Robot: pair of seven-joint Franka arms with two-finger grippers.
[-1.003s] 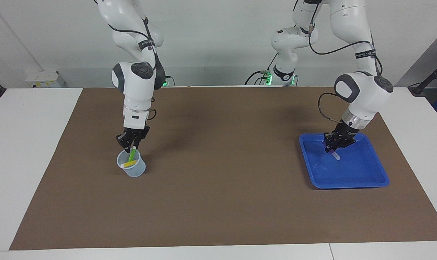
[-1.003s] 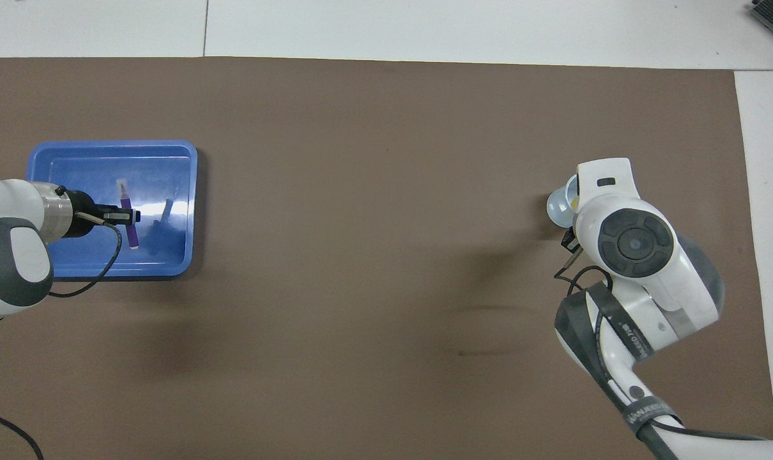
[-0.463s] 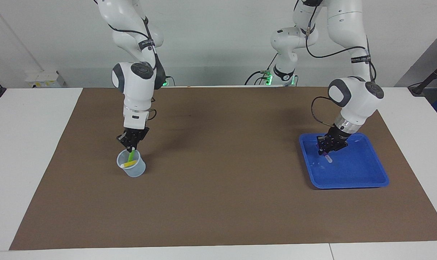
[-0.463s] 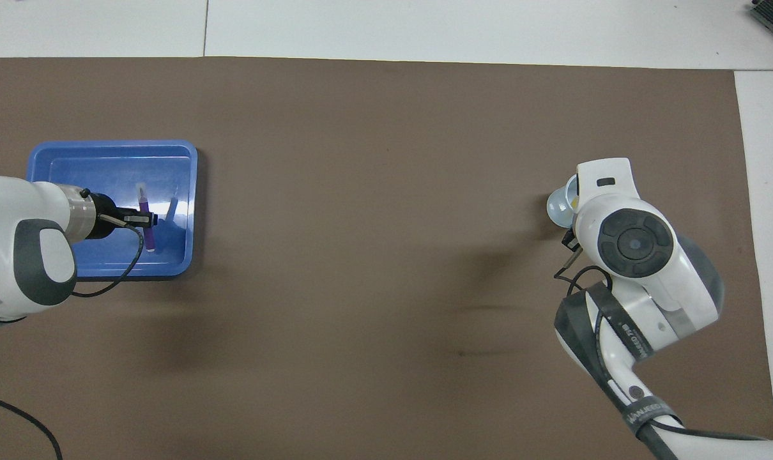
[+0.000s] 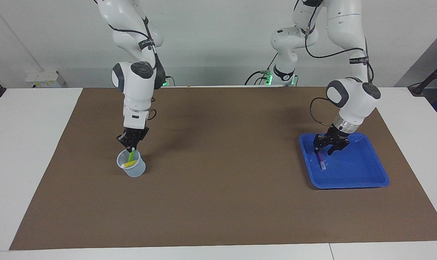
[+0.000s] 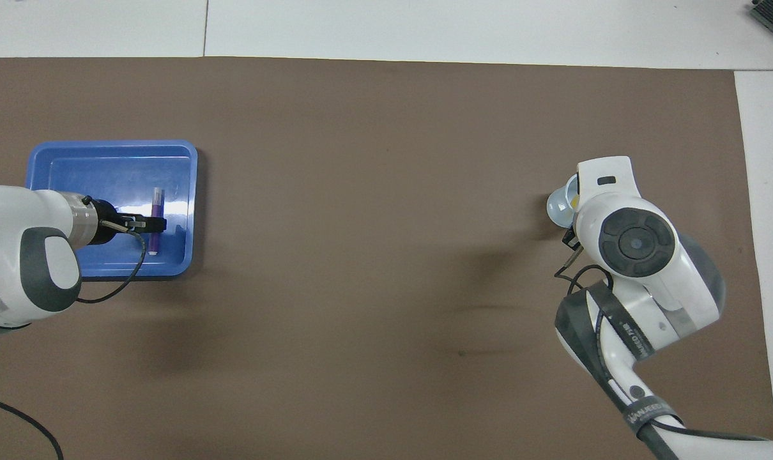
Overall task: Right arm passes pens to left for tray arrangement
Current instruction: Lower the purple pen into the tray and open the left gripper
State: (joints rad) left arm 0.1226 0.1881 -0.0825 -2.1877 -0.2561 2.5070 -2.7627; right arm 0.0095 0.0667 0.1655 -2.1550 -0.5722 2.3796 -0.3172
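The purple pen (image 5: 321, 161) lies flat in the blue tray (image 5: 363, 177), near the rim that faces the table's middle. My left gripper (image 5: 327, 150) hovers just above it, open, with the pen free of its fingers. In the overhead view the left gripper (image 6: 158, 223) covers the middle of the purple pen (image 6: 157, 203) in the tray (image 6: 105, 160). My right gripper (image 5: 131, 143) is shut on the top of the green pen (image 5: 132, 155), which stands in the translucent cup (image 5: 133, 170). The yellow pen (image 5: 128, 164) leans inside the cup.
A brown mat (image 5: 218, 187) covers the table between the cup and the tray. In the overhead view the right arm hides most of the cup (image 6: 558, 207) and its own gripper.
My left gripper carried the purple pen across the tray toward the table's middle, came down a little and let it go; the pen now lies flat. My right gripper closed on the green pen.
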